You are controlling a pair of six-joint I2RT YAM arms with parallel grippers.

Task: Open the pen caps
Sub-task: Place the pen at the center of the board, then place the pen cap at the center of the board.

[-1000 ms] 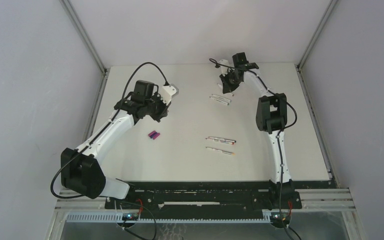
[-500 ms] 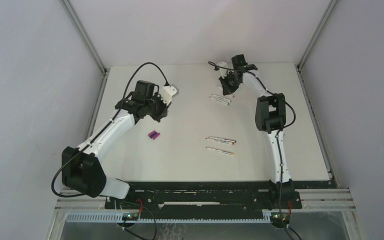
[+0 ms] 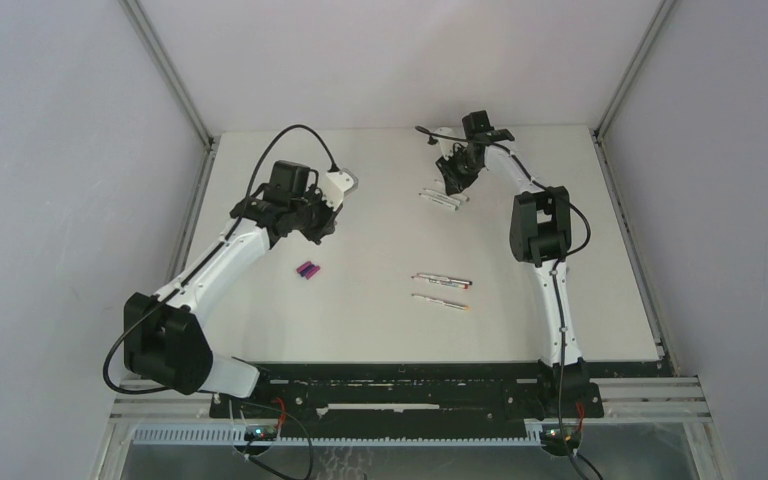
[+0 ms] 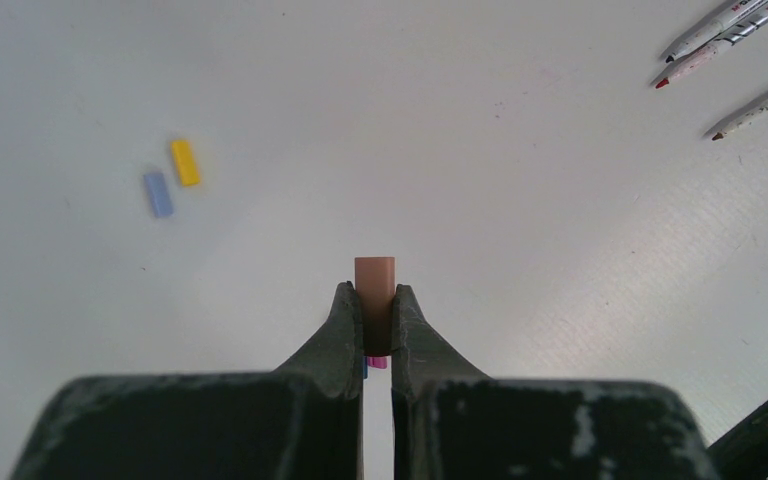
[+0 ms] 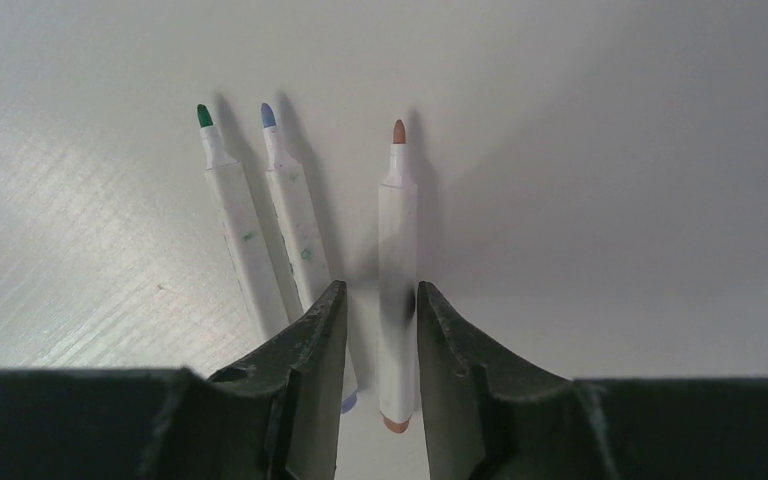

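Observation:
My left gripper (image 4: 374, 300) is shut on a brown pen cap (image 4: 375, 285) and holds it above the table; in the top view it is at the left middle (image 3: 320, 228). A magenta cap (image 4: 377, 362) shows just below its fingers. Yellow (image 4: 185, 162) and blue (image 4: 158, 194) caps lie further off. My right gripper (image 5: 380, 300) is open at the back (image 3: 455, 178), its fingers either side of an uncapped brown-tipped pen (image 5: 397, 230) without gripping it. Uncapped green (image 5: 235, 220) and blue (image 5: 295, 210) pens lie beside it.
Purple and magenta caps (image 3: 307, 270) lie together left of centre. Two more pens (image 3: 442, 281) (image 3: 441, 301) lie side by side mid-table. The table's back edge is close behind the right gripper.
My right gripper has moved a little forward and down onto the group of pens at the back. The left arm has barely moved and still holds the brown cap.

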